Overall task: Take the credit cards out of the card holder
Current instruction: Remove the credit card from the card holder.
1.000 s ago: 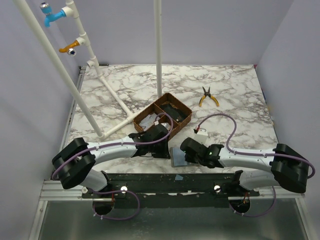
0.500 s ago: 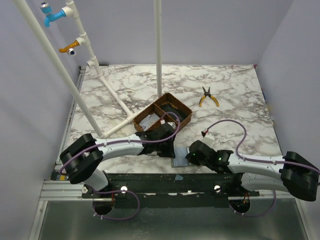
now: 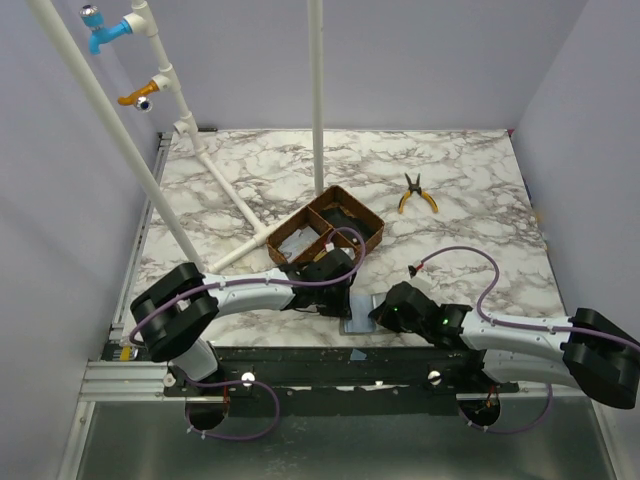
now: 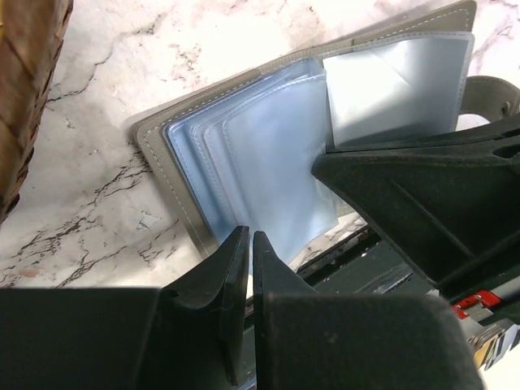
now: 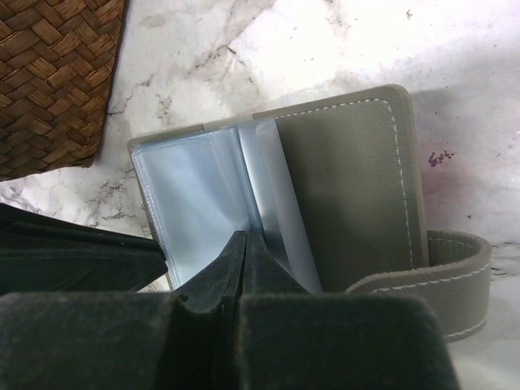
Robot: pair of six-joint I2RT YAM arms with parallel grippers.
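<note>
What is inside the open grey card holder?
Several pale blue plastic sleeves, fanned out inside the card holder. Whether cards sit in them cannot be told.

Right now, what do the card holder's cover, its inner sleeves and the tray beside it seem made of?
Card holder cover: matte grey leather or imitation, judging by fine grain and white stitched edge.
Inner sleeves: thin bluish translucent plastic, glossy, catching reflections.
Tray: brown woven fibre, perhaps rattan; a basket-weave pattern shows.
</note>
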